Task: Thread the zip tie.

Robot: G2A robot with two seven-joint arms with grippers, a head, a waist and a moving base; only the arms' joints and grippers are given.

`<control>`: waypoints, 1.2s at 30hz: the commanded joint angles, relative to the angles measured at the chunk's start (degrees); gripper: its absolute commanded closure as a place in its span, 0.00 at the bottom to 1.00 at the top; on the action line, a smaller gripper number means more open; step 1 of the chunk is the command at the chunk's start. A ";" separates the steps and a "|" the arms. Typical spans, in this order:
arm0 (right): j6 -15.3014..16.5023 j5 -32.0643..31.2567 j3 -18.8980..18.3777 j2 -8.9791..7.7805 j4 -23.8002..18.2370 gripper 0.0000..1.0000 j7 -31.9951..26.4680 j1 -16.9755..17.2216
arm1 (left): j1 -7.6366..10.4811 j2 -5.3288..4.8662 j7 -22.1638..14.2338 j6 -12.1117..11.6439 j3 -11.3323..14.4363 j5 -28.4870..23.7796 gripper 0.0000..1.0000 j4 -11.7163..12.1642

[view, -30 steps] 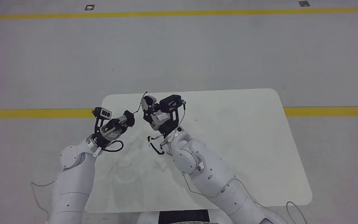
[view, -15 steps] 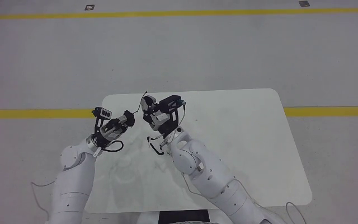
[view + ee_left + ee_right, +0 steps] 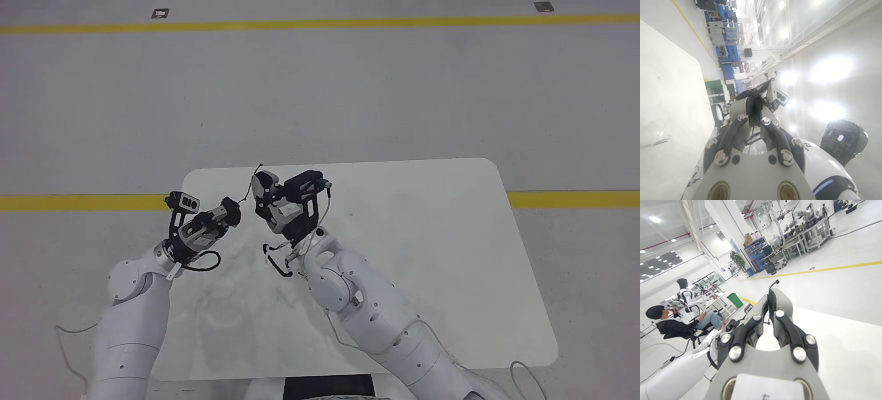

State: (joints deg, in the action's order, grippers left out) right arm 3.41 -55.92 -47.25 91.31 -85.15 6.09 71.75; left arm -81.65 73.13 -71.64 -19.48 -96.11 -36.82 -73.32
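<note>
Holds the zip tie (image 3: 776, 282) up in both pincers, clear of the table (image 3: 420, 260). Grips it in the right pincer (image 3: 768, 295) with the jaws pressed together, leaving only a short hooked end poking past the tips, probably to stiffen that end for aiming. Pinches it likewise in the left pincer (image 3: 753, 94), jaws shut on the dark strap, facing the right pincer almost tip to tip. Appears to be lining up tail and head for the feed; cannot tell from these views whether the tail has entered the head. Works over the table's far left corner, so has the table edge just beyond both sets of tips and a wide stretch of tabletop away on the right pincer's outer side. Needs little travel for the next move. Leaves scant slack between the pincers, so risks buckling the strap if pushed off-line.
</note>
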 commanded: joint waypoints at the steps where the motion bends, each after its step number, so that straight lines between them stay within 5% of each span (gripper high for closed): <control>1: -0.11 -0.07 -0.02 0.04 0.01 1.00 0.04 0.03 | 0.00 0.00 0.00 0.00 0.00 0.00 1.00 0.00; 25: 0.00 0.04 -0.06 0.63 1.36 1.00 0.07 -0.35 | 0.00 0.00 0.00 0.00 0.00 0.00 1.00 0.00; 36: -2.99 0.23 0.05 1.09 1.41 1.00 -1.23 -0.39 | 0.00 0.00 0.00 0.00 0.00 0.00 1.00 0.00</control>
State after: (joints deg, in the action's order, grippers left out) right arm 0.92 -55.68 -47.19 92.36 -83.61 5.10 71.32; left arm -81.65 73.13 -71.64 -19.48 -96.11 -36.82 -73.32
